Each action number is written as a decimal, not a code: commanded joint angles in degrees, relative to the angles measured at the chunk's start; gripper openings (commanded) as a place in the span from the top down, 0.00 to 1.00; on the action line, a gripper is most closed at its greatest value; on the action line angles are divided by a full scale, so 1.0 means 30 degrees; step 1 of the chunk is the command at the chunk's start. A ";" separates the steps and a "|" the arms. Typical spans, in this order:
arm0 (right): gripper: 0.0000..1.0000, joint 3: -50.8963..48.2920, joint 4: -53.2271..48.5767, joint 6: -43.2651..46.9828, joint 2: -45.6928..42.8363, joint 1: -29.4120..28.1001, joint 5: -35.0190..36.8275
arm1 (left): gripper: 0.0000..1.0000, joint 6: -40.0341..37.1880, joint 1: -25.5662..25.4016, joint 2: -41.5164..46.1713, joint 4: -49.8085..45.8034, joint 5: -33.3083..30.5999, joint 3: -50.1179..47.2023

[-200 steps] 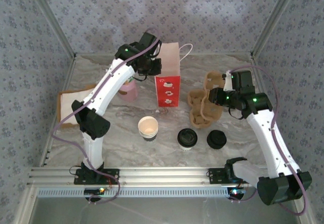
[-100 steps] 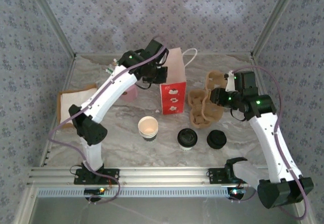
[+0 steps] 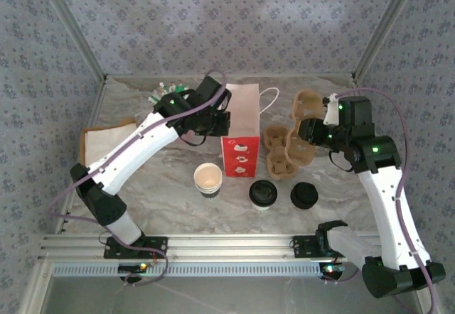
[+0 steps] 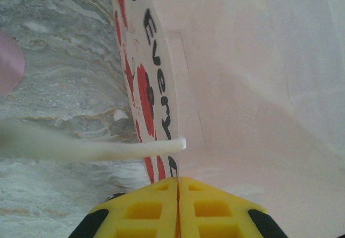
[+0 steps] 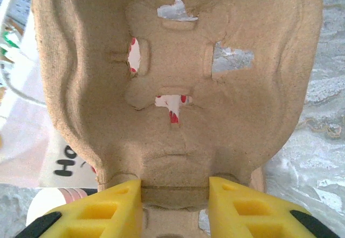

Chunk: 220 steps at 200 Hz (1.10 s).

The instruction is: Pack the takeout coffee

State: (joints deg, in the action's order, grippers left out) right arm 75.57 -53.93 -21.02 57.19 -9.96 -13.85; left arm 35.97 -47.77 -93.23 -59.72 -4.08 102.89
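The takeout coffee (image 3: 262, 194), a white cup with a black lid, stands on the table in front of the bag. My left gripper (image 3: 215, 120) (image 4: 178, 180) is shut on the top edge of the red-and-white paper bag (image 3: 240, 140) (image 4: 153, 92), which stands open with its white inside facing the left wrist camera. A white rope handle (image 4: 81, 149) hangs over the bag's outside. To the right of the bag, my right gripper (image 3: 307, 131) (image 5: 175, 187) is shut on a ridge of the brown pulp cup carrier (image 3: 281, 154) (image 5: 178, 76), held tilted.
A lidless stack of white cups (image 3: 207, 178) stands left of the coffee and a loose black lid (image 3: 303, 195) lies to its right. A white flat sheet (image 3: 96, 143) with a brown border lies at the left edge. Small green-and-white items (image 3: 170, 88) sit at the back. Patterned walls close in three sides.
My left gripper has dragged the bag forward, toward the cups. My right gripper has risen a little to the right with the carrier.
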 commanded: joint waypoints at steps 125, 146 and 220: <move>0.65 0.7709 0.0625 -0.2756 0.3010 -0.1997 -0.3116 | 0.84 0.1091 -0.1311 0.1866 0.3287 0.0374 -0.2221; 0.65 0.8439 0.0751 -0.2917 0.3883 -0.2922 -0.2846 | 0.73 0.1140 -0.1308 0.2269 0.3609 0.0281 -0.2740; 0.65 1.0523 0.0373 -0.3175 0.6709 -0.4936 -0.2387 | 0.37 0.0992 -0.1001 0.5326 0.3535 -0.0757 -0.4195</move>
State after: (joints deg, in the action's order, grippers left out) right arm 104.01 -52.73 -29.61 75.64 -23.46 -21.65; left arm 39.42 -51.40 -82.00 -49.47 -4.56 91.22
